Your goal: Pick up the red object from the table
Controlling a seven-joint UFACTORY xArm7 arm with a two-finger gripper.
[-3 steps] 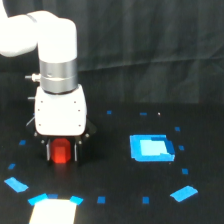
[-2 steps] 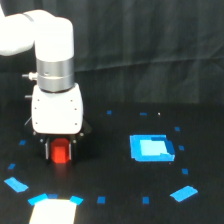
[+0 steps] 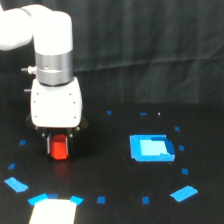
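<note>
The red object (image 3: 60, 149) is a small red-orange block held between the two dark fingers (image 3: 48, 145) under the white gripper head. My gripper (image 3: 60, 150) is shut on the block, which hangs upright at or just above the black table (image 3: 110, 170) at the exterior view's left. The sides of the block are partly hidden by the fingers.
A bright blue square (image 3: 151, 148) lies on the table to the exterior view's right of the gripper. A whitish patch (image 3: 52, 212) with blue corners lies at the front left. Small blue tape marks (image 3: 183, 193) dot the table. A black curtain hangs behind.
The gripper has risen slightly and shifted a little to the exterior view's left, and the red block has moved with it between the fingers.
</note>
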